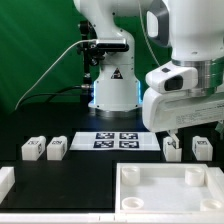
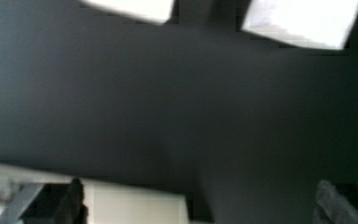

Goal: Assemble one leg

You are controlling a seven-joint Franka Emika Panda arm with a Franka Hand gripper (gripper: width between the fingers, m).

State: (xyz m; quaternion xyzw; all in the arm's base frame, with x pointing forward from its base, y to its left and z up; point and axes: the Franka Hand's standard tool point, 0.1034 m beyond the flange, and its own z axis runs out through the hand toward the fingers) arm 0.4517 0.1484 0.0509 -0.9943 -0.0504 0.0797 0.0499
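Four small white legs stand on the black table: two at the exterior view's left (image 1: 32, 149) (image 1: 56, 150) and two at its right (image 1: 172, 149) (image 1: 201, 148). My gripper (image 1: 175, 130) hangs just above the right pair, nearest the leg at the inner side. In the blurred wrist view the gripper (image 2: 197, 196) is open and empty, with its dark fingers (image 2: 44, 200) wide apart. Two white legs (image 2: 131, 8) (image 2: 297, 20) show beyond them, and they are not between the jaws.
The marker board (image 1: 117, 140) lies at the table's middle, in front of the robot base. A large white tray-like part with raised rims (image 1: 128, 190) lies at the front; a pale edge (image 2: 149, 205) shows by the fingers. Another white part (image 1: 5, 180) sits at the front left.
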